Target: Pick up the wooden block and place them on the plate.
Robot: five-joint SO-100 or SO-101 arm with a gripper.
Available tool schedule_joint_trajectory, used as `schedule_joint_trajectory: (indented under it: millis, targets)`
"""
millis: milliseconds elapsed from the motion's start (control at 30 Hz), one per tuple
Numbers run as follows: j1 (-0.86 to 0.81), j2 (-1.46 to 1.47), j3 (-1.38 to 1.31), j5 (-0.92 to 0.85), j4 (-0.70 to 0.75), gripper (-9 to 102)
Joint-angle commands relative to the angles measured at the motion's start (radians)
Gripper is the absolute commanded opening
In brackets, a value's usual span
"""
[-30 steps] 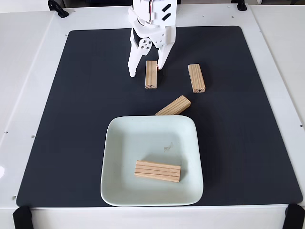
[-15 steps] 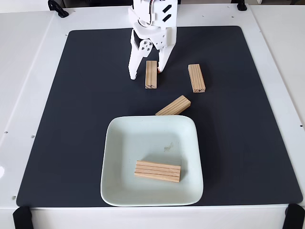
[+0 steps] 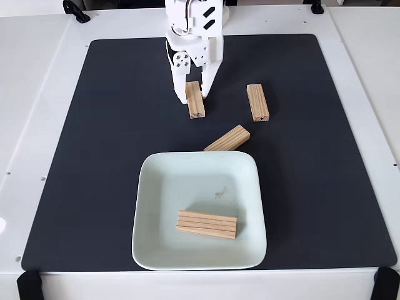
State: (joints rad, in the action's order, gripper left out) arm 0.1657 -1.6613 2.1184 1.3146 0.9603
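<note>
Closing in on the wooden block near the far edge of the black mat; jaws narrower than half a second ago, fingers now pressing both long sides of the block's far end; gripper gripping that block, by the look of it; block shifted slightly and turned a little against its earlier lie, still resting on the mat, not yet lifted.

Reading this as the grasp just completing; lifting and carrying toward the plate likely coming next.

Sitting on the plate already, toward its near edge: one block, lying crosswise; two more waiting on the mat, one to the right of the gripper, one angled just beside the plate's far rim.

Blocks looking alike: short light-wood bars, striped laminated grain, square-cut ends.
</note>
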Motion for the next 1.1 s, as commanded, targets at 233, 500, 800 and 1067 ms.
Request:
schedule_joint_trajectory:
  millis: [233,500,800,1067]
  targets:
    - [0.017,-0.018,-0.002,0.0,-0.009,-1]
    - [0.021,-0.295,-0.005,-0.077,-0.008,-1]
    - [0.017,-0.557,0.008,-0.462,-0.057,0]
    - [0.018,-0.772,0.127,-0.917,-0.307,0]
